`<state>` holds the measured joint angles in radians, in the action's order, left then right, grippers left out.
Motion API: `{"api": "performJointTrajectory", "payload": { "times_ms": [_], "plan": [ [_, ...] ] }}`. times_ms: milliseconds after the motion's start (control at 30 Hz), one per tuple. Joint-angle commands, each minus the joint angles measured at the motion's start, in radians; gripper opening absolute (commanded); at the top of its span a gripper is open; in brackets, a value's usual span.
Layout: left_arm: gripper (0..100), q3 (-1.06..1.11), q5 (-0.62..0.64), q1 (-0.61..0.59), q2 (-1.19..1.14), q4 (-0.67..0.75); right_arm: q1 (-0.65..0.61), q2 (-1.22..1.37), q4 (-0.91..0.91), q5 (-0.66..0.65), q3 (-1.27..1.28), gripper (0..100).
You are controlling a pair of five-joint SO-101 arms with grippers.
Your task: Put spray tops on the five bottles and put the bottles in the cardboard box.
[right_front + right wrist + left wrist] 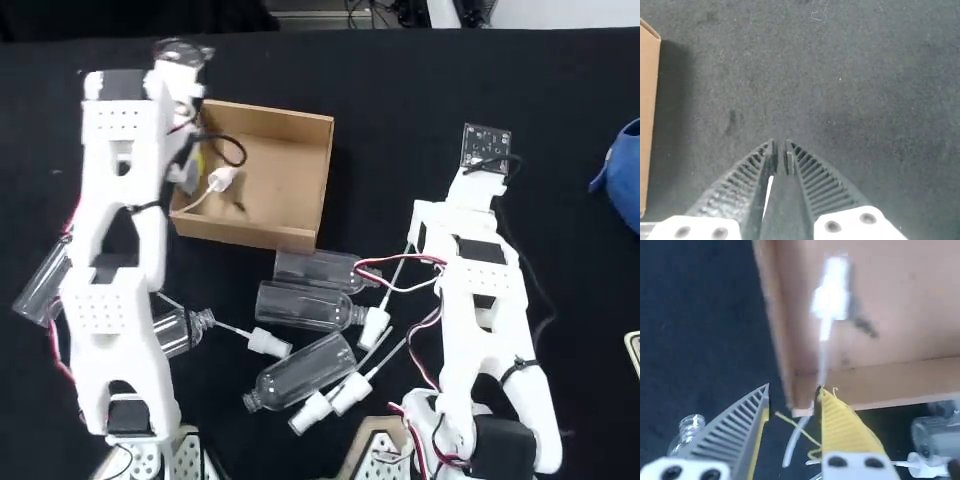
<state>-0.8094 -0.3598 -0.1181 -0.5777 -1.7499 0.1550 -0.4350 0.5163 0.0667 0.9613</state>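
though under bottles point(300, 305), black table point(400, 90)

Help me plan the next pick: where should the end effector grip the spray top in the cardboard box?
Probably the white head of the spray top, from straight above: it lies tilted, the cardboard box walls block sideways approaches, and its tube looks too thin.

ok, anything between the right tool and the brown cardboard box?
Nothing: in the right wrist view, bare black tabletop lies between right tool and brown cardboard box.
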Motion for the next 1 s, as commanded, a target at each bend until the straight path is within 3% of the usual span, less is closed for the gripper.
{"api": "performJointTrajectory", "payload": {
  "times_ms": [0,167,500,733,967],
  "plan": [
    [3,0.015,-0.012,-0.093,0.041,-0.011,-0.015,-0.031,-0.021,0.005,-0.002,1.5],
    [3,0.140,-0.054,-0.137,0.161,-0.011,-0.015,-0.031,-0.021,0.005,-0.002,1.5],
    [3,0.622,-0.218,-0.097,0.594,0.043,-0.017,-0.031,-0.020,0.005,-0.002,1.5],
    [3,0.757,-0.210,-0.130,0.580,0.247,-0.017,-0.030,-0.020,0.005,-0.002,1.5],
    [3,0.780,-0.218,-0.131,0.520,0.262,-0.017,-0.030,-0.020,0.005,-0.002,1.5]
  ]
}}
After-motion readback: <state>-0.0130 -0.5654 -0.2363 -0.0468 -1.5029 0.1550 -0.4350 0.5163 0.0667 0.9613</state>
